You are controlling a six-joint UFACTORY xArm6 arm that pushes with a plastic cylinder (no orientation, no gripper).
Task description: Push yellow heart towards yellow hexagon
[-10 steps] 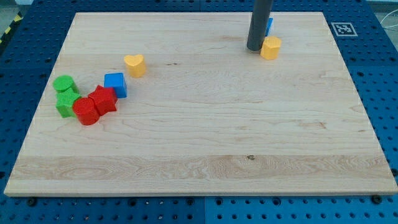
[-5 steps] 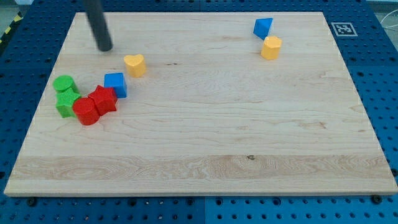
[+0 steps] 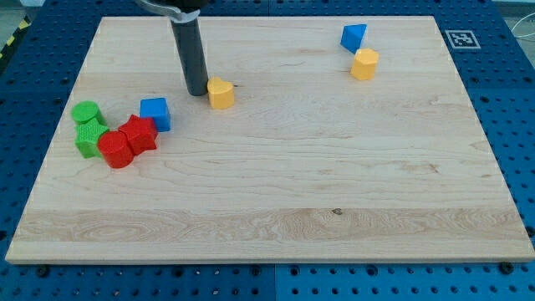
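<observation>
The yellow heart [image 3: 221,93] lies on the wooden board in the upper left-centre of the view. My tip [image 3: 197,90] is right at its left side, touching or almost touching it. The yellow hexagon [image 3: 364,63] sits far off toward the view's upper right, with a blue triangular block [image 3: 354,37] just above it.
At the view's left stands a cluster: a blue cube [image 3: 155,113], two red blocks [image 3: 127,140], and two green blocks [image 3: 86,128]. A black-and-white marker tag [image 3: 461,38] sits at the board's top right corner. The board [image 3: 276,192] lies on a blue perforated table.
The rod moved from beside the yellow hexagon over to the view's upper left, then came right against the yellow heart. The heart has slid to the right and slightly down.
</observation>
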